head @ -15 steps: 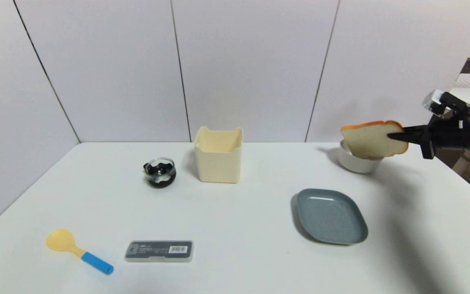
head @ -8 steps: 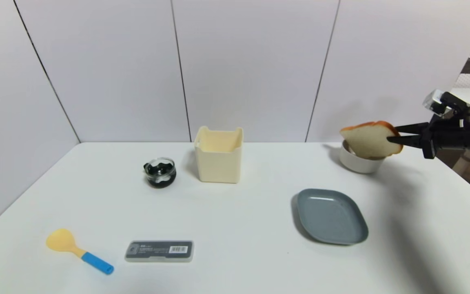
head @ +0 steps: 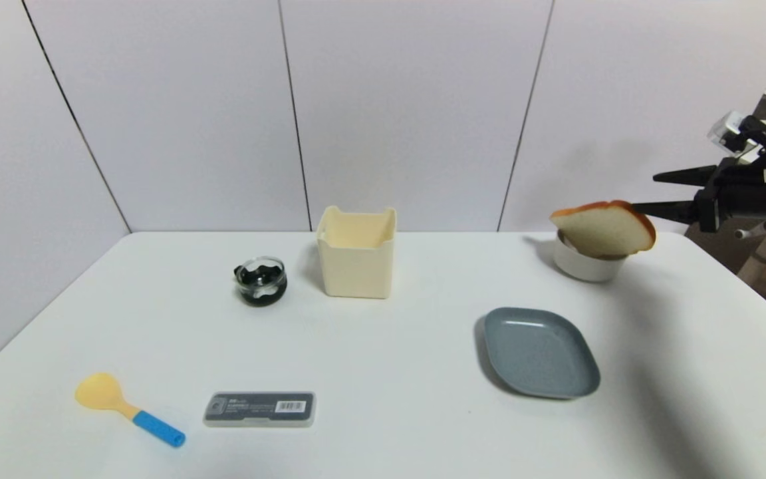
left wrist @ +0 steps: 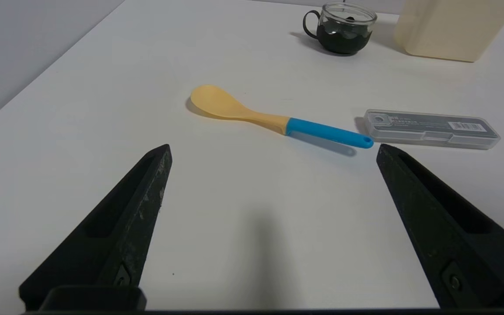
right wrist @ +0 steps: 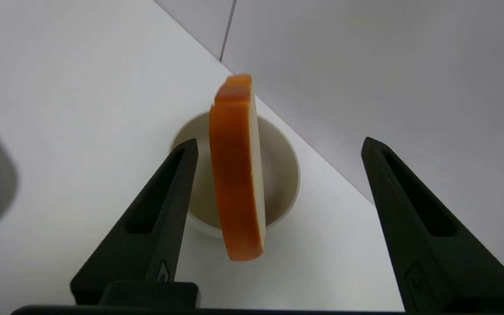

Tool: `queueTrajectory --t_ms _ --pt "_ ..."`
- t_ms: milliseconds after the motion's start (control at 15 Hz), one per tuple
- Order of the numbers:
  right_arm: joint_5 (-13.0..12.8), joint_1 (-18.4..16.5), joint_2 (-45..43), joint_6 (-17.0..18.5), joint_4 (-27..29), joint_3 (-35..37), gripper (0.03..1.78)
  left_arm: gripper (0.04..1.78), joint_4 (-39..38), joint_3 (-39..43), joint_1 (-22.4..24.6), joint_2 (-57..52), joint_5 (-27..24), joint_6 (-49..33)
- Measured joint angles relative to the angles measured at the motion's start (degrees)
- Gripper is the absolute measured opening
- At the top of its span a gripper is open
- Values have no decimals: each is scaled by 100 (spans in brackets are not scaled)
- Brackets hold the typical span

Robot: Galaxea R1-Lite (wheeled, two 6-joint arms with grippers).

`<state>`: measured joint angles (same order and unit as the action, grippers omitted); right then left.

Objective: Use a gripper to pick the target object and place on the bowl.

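Observation:
The bread slice [head: 604, 228], white with an orange-brown crust, lies tilted across the rim of the small off-white bowl [head: 586, 267] at the table's far right. In the right wrist view the bread [right wrist: 234, 175] shows edge-on over the bowl [right wrist: 278, 175]. My right gripper [head: 649, 193] is open and empty, just right of the bread and slightly above it; in its own view [right wrist: 278, 146] the jaws stand wide, with the bread close to one finger. My left gripper [left wrist: 271, 148] is open and empty, low over the table's near left.
A blue-grey plate [head: 539, 352] lies in front of the bowl. A cream square container [head: 356, 251] and a glass cup [head: 260, 281] stand mid-table. A yellow spoon with a blue handle [head: 127, 407] and a grey case [head: 258, 408] lie near left.
My right gripper let go of the bread, opened wide and moved up a little. The bread settled onto the bowl's rim.

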<state>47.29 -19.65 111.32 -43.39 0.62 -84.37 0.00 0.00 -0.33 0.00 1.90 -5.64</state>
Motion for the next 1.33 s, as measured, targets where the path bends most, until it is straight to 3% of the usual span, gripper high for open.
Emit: queueTrajectory --t_ms 133,333,600,733,1000,1200,1333 --pt "4 20 -229 321 11 -52 140 169 0 0 0 0 0 0" --pt "28 146 -780 1153 310 -90 150 169 0 0 0 0 -1 2" --pt "478 502 -1712 2534 572 -30 158 169 0 0 -5 0 0 2" --pt "596 690 -2236 3042 585 265 161 169 0 0 -2 0 -1 0" --pt "602 1111 -3511 3805 561 1128 165 169 0 0 -2 0 0 0" --pt "530 1324 -4490 3986 539 2114 167 169 0 0 -2 0 2 2" --pt "95 1429 -5085 3896 549 2798 168 169 0 0 -2 0 0 0"
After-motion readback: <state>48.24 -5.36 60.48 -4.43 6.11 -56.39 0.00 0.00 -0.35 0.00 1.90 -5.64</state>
